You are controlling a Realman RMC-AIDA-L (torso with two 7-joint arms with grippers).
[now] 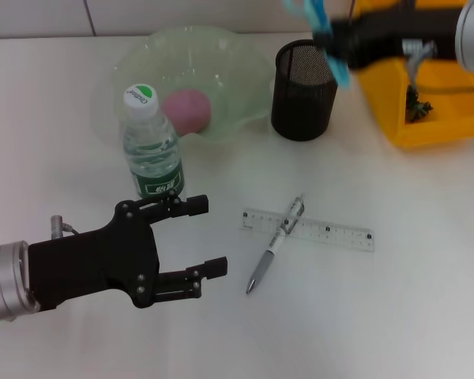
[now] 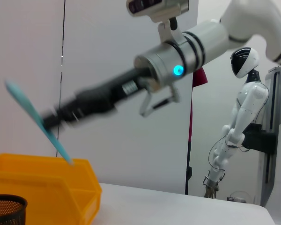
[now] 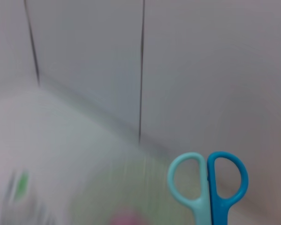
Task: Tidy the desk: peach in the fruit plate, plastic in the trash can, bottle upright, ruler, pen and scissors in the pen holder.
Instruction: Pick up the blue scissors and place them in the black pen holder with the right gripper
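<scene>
Above the black mesh pen holder (image 1: 303,89), my right gripper (image 1: 337,35) clamps the blue-handled scissors (image 1: 322,35), tilted for the drop. My left gripper (image 1: 196,243) hovers spread beside the upright clear plastic bottle (image 1: 152,146); clear ruler (image 1: 308,230) and silver pen (image 1: 275,243) wait. Left wrist: scissors (image 2: 37,121) above the yellow bin (image 2: 47,187). Right wrist: handles (image 3: 208,183) up.

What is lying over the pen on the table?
The pen lies under a clear ruler, near its middle. The strip of ruler directly over the pen is uncovered.
</scene>
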